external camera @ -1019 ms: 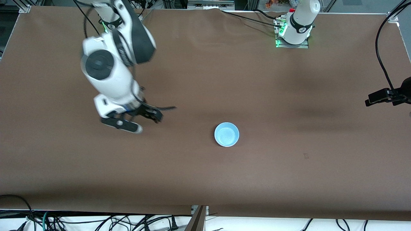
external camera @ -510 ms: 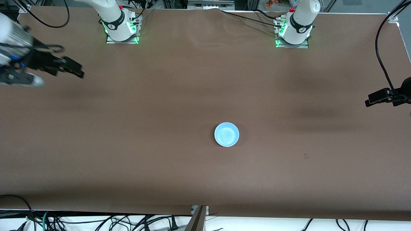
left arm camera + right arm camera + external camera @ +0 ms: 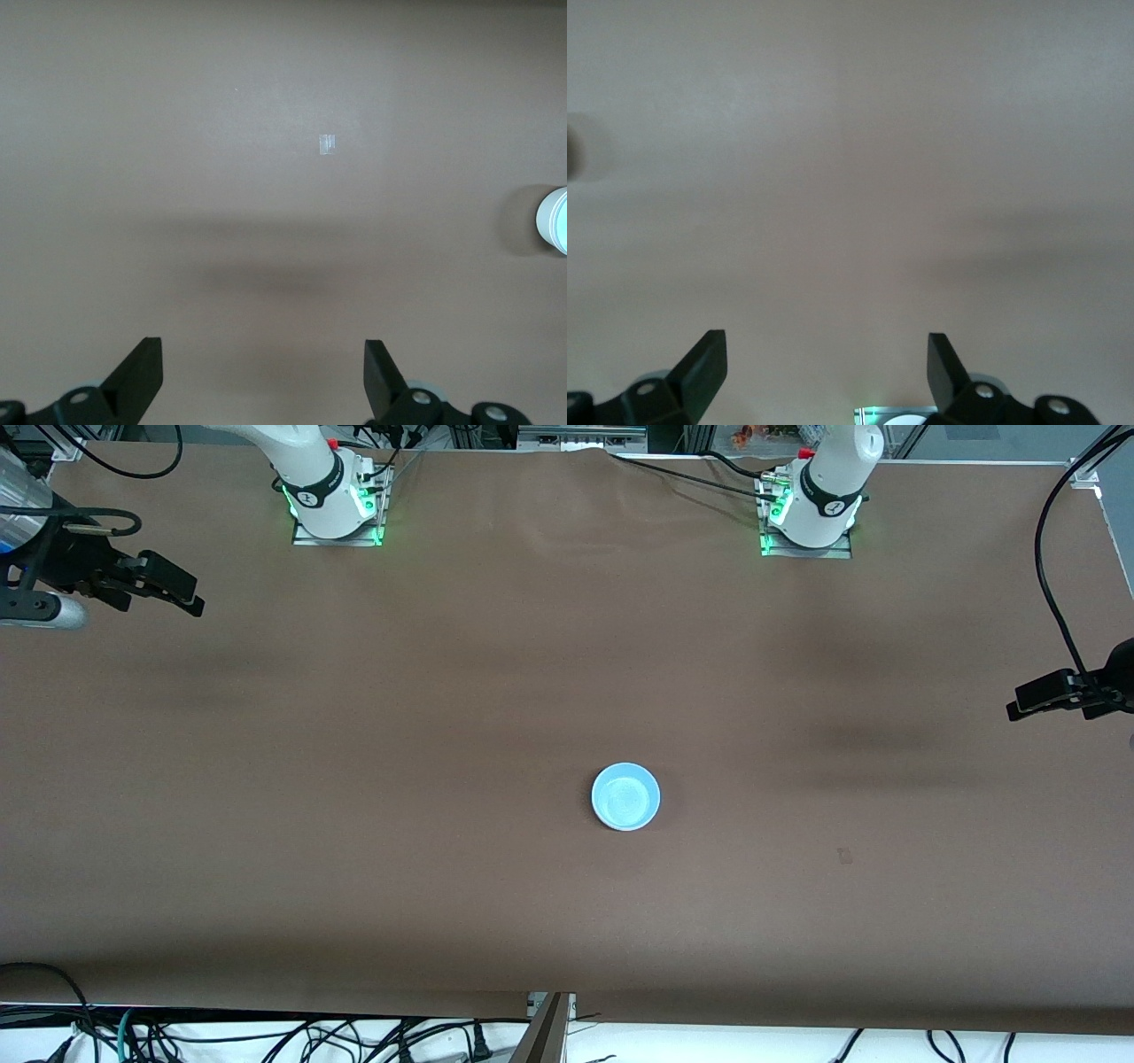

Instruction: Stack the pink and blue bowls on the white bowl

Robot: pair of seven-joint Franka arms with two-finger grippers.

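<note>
The light blue bowl [image 3: 625, 796] sits upright near the middle of the table. Seen from above, nothing shows inside it. No pink bowl or white bowl shows apart from it; anything under it is hidden. A pale bowl side [image 3: 555, 220] shows at the edge of the left wrist view. My right gripper [image 3: 182, 589] is open and empty, up over the right arm's end of the table, well away from the bowl; its own view [image 3: 827, 367] shows bare table. My left gripper [image 3: 1019, 701] is open and empty over the left arm's end [image 3: 263, 372].
The brown table cover [image 3: 443, 691] is bare around the bowl. A small tape mark [image 3: 844, 856] lies nearer the front camera, toward the left arm's end; it also shows in the left wrist view [image 3: 327, 143]. Cables hang below the front edge [image 3: 354, 1036].
My right arm has swung up and away from near the bowl to the right arm's end of the table. The bowl and left arm have not moved.
</note>
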